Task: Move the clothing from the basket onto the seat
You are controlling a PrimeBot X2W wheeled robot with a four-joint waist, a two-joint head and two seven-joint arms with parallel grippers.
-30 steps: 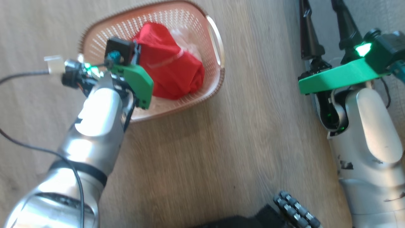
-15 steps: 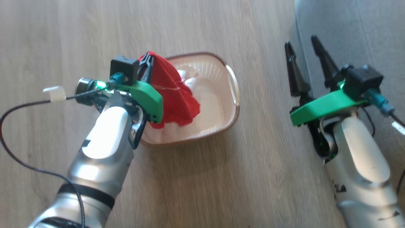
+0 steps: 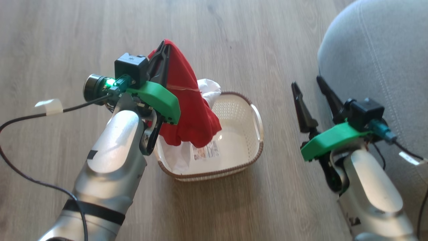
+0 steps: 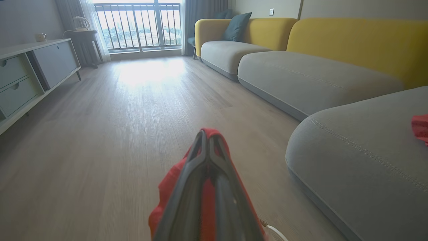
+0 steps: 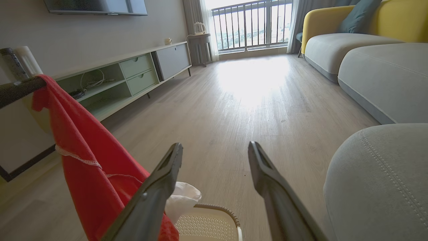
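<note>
The left gripper (image 3: 164, 47) is clamped on the clothing (image 3: 187, 107), lifted over the basket (image 3: 258, 134); the right gripper (image 3: 307, 83) is apart, empty; the seat (image 3: 378, 50) comes next.

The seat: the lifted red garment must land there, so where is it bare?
The seat is bare grey across its near rounded corner, inside the stitching line. Another red piece lies on it at the left wrist view's right edge. The floor between basket and seat is bare, but the open right gripper hovers there.
</note>
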